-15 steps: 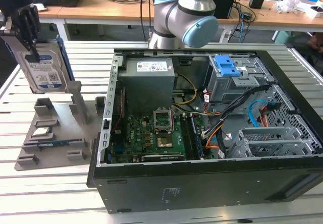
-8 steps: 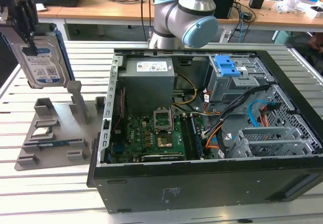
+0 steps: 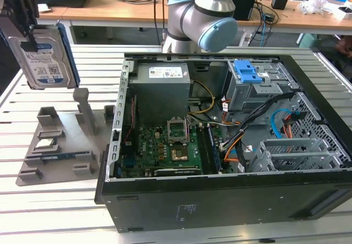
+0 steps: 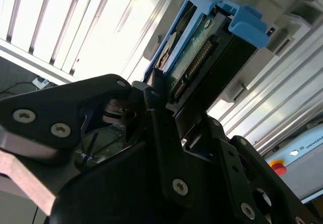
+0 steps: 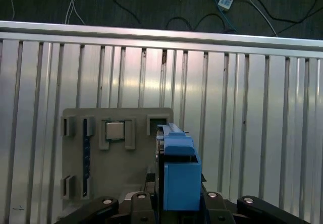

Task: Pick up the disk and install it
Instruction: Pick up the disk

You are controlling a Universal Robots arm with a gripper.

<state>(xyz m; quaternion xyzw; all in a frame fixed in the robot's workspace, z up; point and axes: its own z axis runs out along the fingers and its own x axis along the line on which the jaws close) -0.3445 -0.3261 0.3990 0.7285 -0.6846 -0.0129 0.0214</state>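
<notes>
Carrying toward the open computer case [image 3: 220, 161] calls for height enough to clear its side wall and the grey holder tray [image 3: 55, 150]. The arm [image 3: 203, 13] reaches to the exterior view's left, wrist high. The disk [image 3: 47, 51] hangs upright above the tray, its upper edge pinched, seemingly squarely, in the gripper [image 3: 27, 29].

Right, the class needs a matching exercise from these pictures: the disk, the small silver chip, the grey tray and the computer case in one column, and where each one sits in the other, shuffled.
Column one
1. disk
2. small silver chip
3. grey tray
4. computer case

Column two
A. flat on the slatted table, exterior view's left
B. clamped in the gripper, raised off the table
C. open, on the exterior view's right
D. in a pocket of the tray

Pairs: 1-B, 2-D, 3-A, 4-C.
</notes>
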